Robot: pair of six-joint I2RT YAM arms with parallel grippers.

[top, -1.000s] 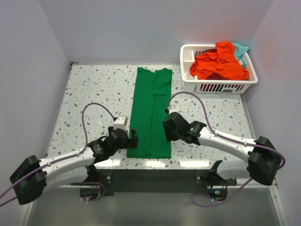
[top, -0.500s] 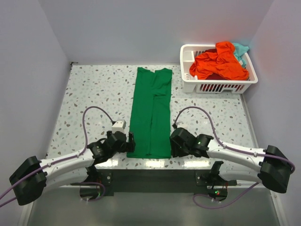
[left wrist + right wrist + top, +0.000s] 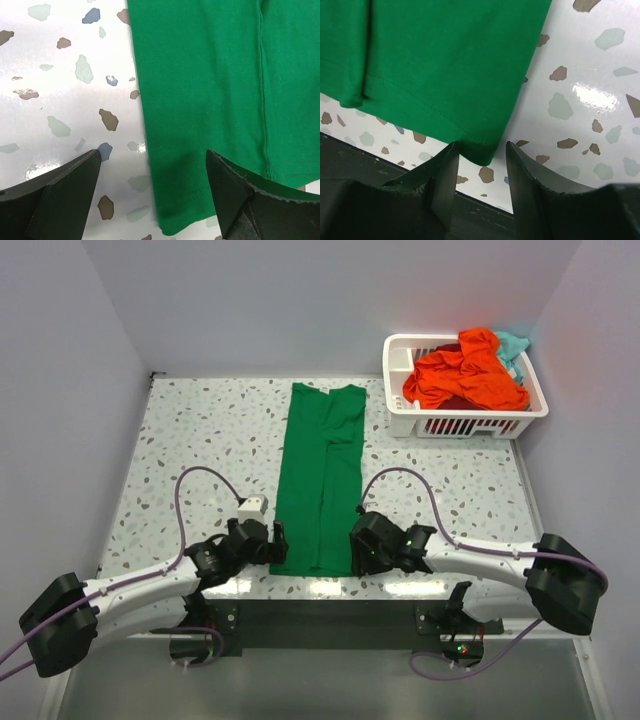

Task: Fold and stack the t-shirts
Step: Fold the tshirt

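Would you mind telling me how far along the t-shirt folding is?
Done: the green t-shirt lies folded lengthwise into a strip. In hand: the open left hand and right hand straddle its near corners without gripping. Left: folding it crosswise, plus the orange-red shirt and teal shirt in the basket.

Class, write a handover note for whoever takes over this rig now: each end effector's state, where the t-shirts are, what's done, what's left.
Left end effector: open, straddling the green t-shirt's near left corner, not gripping.
Right end effector: open around its near right corner, not pinching it.
Green t-shirt: flat on the table, a long narrow strip.
Orange-red t-shirt and teal t-shirt: crumpled in the white basket.
Done: lengthwise folds. Left: fold the strip crosswise, fold the other two, stack.
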